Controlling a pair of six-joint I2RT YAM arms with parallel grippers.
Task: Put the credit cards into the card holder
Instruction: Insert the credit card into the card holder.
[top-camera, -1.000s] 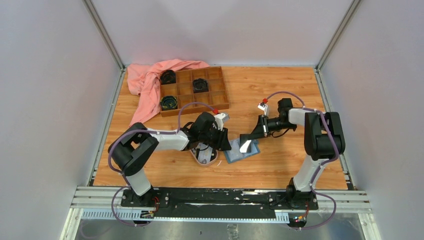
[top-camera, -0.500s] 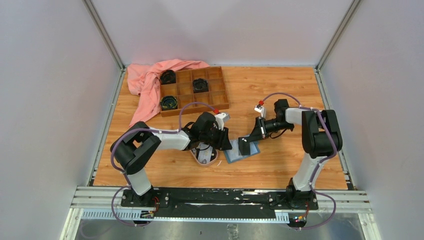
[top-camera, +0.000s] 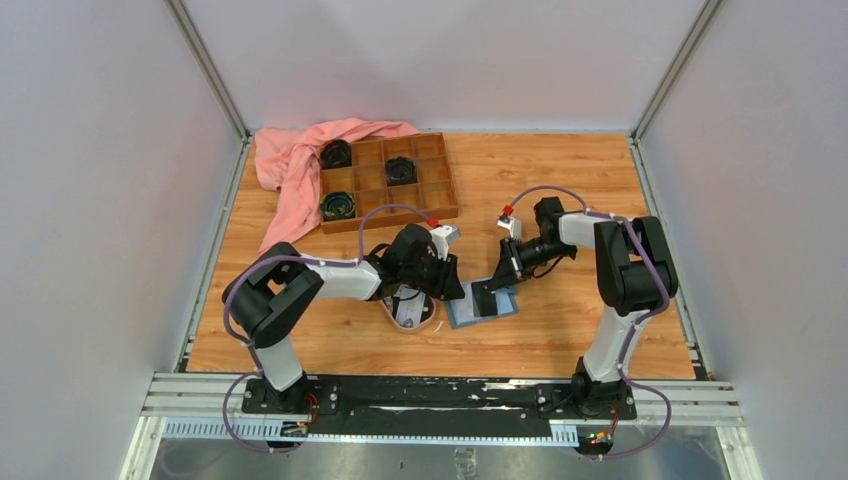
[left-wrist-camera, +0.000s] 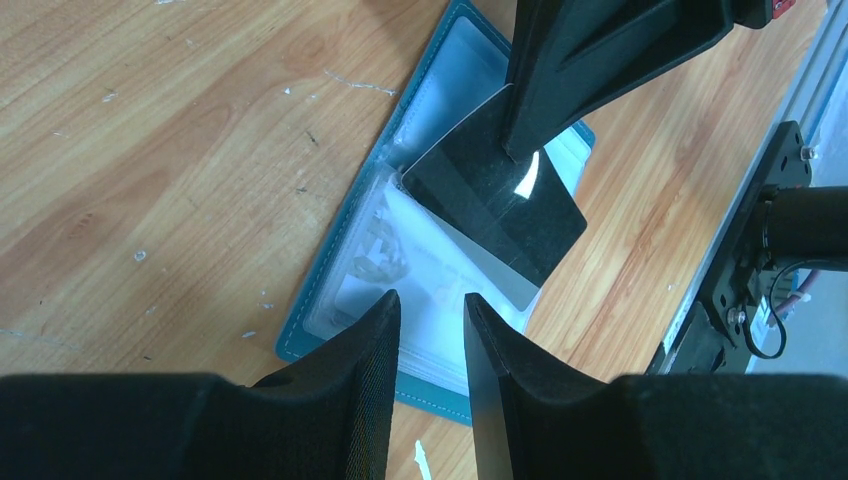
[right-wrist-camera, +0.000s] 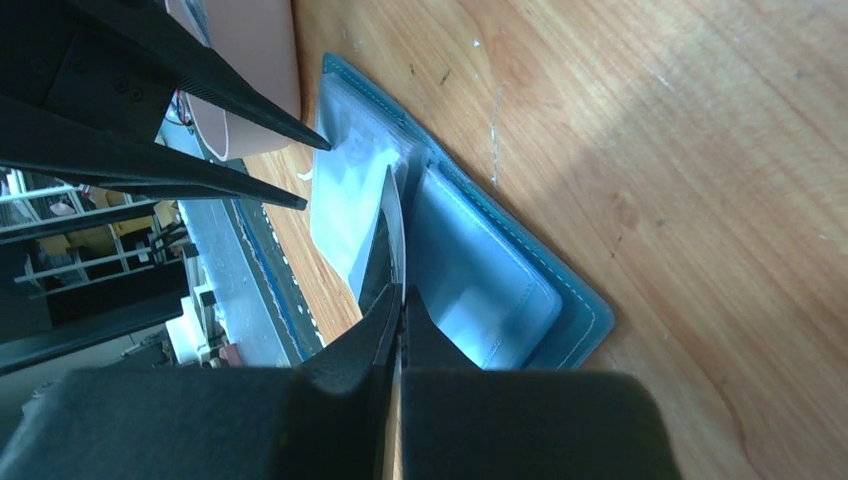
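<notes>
The blue card holder (top-camera: 482, 305) lies open on the wooden table, its clear slots facing up (left-wrist-camera: 420, 270). My right gripper (top-camera: 492, 292) is shut on a black credit card (left-wrist-camera: 480, 200). It holds the card nearly flat, with the card's lower corner at the holder's middle fold (right-wrist-camera: 392, 225). My left gripper (left-wrist-camera: 432, 300) hovers just over the holder's left half. Its fingers (right-wrist-camera: 230, 110) stand a little apart with nothing between them. What look like other cards lie in the pink dish.
A pink oval dish (top-camera: 410, 312) sits under my left wrist, just left of the holder. A brown compartment tray (top-camera: 388, 180) with black round items and a pink cloth (top-camera: 290, 165) lie at the back left.
My right arm has moved a little left and down, bringing the card lower over the holder's middle. The left arm has stayed in place.
</notes>
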